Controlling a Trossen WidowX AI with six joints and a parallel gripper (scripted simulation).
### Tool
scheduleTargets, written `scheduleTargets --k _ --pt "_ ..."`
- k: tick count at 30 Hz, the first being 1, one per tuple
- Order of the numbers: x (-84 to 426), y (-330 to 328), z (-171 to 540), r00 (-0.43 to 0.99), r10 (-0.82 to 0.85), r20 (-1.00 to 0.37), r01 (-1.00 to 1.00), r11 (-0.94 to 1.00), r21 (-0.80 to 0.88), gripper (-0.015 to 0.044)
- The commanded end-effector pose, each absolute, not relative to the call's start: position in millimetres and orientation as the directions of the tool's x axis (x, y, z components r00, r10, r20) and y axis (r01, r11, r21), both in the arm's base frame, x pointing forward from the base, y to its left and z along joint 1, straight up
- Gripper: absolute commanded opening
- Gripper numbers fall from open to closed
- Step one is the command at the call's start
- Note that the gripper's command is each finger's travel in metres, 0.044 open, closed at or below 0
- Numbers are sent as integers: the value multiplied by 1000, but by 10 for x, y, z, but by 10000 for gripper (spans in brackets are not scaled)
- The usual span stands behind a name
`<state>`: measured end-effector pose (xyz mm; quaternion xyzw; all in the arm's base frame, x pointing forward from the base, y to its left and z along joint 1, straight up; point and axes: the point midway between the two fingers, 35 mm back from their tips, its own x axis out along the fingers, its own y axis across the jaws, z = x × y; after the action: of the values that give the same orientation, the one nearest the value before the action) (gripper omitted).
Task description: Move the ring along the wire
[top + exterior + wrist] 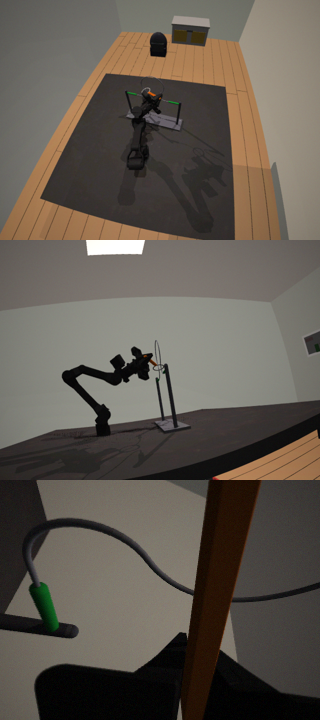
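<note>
My gripper [156, 96] [149, 357] is shut on the orange handle [151, 94] [153, 362] [220, 580]. The pale ring [146, 87] [158, 370] is at the handle's far end, out of the wrist view. It sits by the left side of the wire's loop in the top view. The grey wire [163, 86] [156, 340] [140, 550] appears to run through it; the exact gap is too small to tell. The left green part [131, 93] and right green part [173, 102] are beside the posts. One green part [45, 607] shows in the wrist view.
The left post [128, 103] and right post [178, 113] stand on a grey base plate [165, 123] [180, 426]. The wire's tall loop rises above the post tops, close beyond the gripper. A backpack and a cabinet stand far behind.
</note>
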<state>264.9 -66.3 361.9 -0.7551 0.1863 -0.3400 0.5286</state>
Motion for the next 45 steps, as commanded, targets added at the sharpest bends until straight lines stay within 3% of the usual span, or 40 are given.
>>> scheduleTargets --k 1,23,45 --pt "2639 -703 3477 695 -666 271 81 -301 -950 -150" --pt "2653 -697 2684 693 -719 -56 143 213 -967 -150" --pt "2714 -273 1978 712 -592 -377 195 683 -704 -150"
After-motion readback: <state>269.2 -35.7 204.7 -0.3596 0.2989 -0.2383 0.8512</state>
